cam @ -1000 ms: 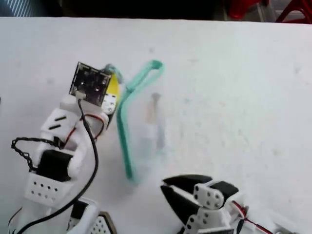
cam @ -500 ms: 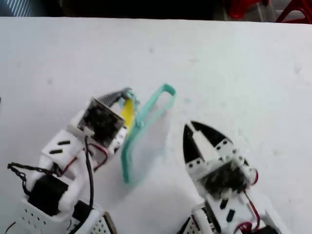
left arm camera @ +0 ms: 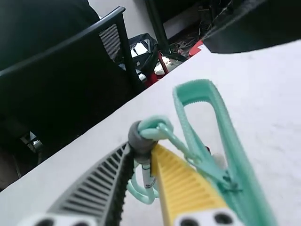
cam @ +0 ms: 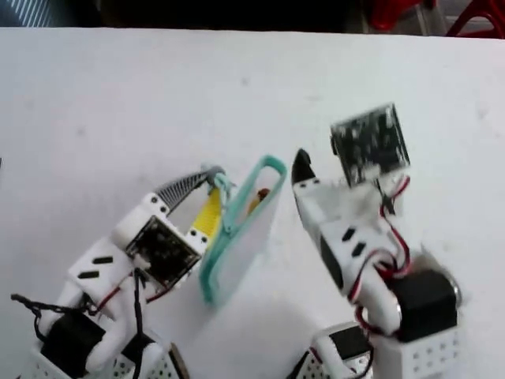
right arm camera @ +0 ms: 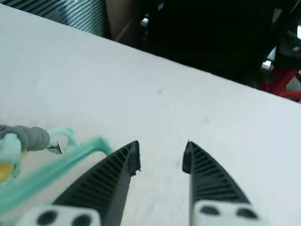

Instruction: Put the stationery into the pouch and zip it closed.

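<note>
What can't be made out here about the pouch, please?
Contents of the translucent teal-zippered pouch: high view, blurred by its frosted wall.
Pouch's body: left wrist view, cut off by the edge beside the grey-and-yellow left pincer.
Pouch's body: right wrist view, cut off by the edge.

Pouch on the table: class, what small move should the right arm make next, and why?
Probably bring the open right gripper onto the pouch at its end and grip it. The left gripper pinches the zip pull and the mouth looks open, so zipping needs a steady hold.
</note>
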`<move>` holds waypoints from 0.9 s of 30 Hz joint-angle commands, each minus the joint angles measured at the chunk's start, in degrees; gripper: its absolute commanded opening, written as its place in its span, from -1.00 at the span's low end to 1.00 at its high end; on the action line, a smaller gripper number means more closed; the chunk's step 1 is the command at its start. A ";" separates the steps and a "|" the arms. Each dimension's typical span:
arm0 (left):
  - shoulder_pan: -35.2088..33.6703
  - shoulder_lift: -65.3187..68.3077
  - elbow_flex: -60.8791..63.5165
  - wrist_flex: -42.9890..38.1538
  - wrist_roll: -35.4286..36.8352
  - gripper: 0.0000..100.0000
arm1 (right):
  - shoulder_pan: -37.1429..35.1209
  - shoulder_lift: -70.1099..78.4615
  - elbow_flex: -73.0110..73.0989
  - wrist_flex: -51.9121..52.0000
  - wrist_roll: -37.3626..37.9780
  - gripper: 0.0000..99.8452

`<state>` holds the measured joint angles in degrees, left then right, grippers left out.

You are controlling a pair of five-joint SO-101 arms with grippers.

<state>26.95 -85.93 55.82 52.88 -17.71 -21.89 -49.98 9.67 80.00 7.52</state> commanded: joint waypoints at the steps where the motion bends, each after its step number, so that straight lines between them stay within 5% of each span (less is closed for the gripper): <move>1: 0.75 -2.51 -0.09 0.26 -0.44 -0.95 | -0.22 9.71 -11.60 5.85 -1.49 -0.70; 7: 0.84 -2.95 -0.35 0.00 -0.44 -0.95 | 0.31 22.81 -25.85 12.09 -0.97 -0.71; 11: 0.84 -2.95 -0.35 -0.18 -0.62 -0.95 | 0.31 31.87 -28.92 12.00 2.73 -0.96; 14: 0.84 -2.95 -0.35 -0.79 -0.70 -0.95 | -1.01 37.76 -30.24 13.23 5.19 -0.95; 27: 0.92 -2.59 0.26 -6.51 -3.16 -0.95 | -13.32 37.58 -31.47 18.42 9.14 -0.96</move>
<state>27.38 -89.19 56.00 50.33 -18.15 -31.03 -11.30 -21.89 96.70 15.87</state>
